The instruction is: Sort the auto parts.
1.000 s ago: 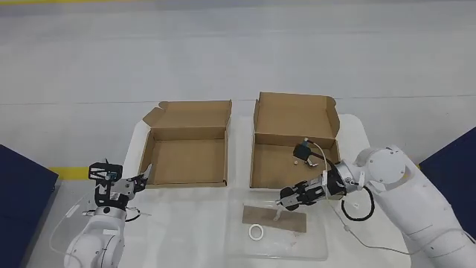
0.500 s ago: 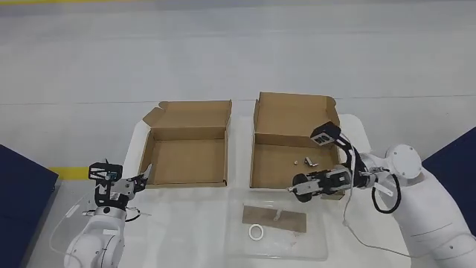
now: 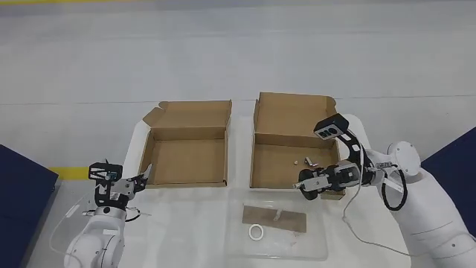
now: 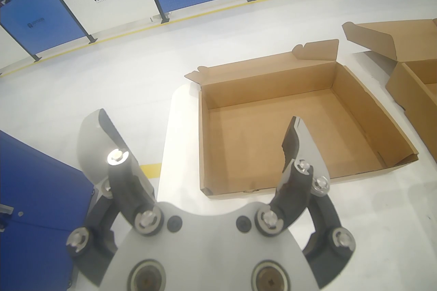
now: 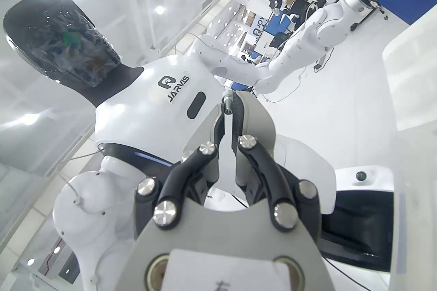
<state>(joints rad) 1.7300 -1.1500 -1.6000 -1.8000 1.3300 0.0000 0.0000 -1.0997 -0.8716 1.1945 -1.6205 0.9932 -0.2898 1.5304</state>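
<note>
My right gripper (image 5: 229, 111) is pinched almost shut on a part (image 5: 227, 102), which sticks out just past the fingertips. The part is a tiny silvery stub with a ridged, thread-like side, and I cannot tell more of its shape. From the top view this gripper (image 3: 300, 187) hangs at the front wall of the right box (image 3: 286, 115), near that box's right corner, and I cannot tell whether it is over the wall or just in front of it. Two small pale bits (image 3: 296, 161) lie on the right box's floor, close behind the gripper. My left gripper (image 4: 198, 125) is spread wide with nothing between its fingers. It sits off the front left corner of the left box (image 4: 300, 135), apart from it. In the top view the left gripper (image 3: 141, 175) is at the table's (image 3: 186, 216) left edge. Both boxes are brown card with their lids folded back, side by side. In front of the right box a clear tray (image 3: 312, 249) holds a brown card (image 3: 286, 219) and a white ring (image 3: 256, 232) just beside the card's near left corner.
</note>
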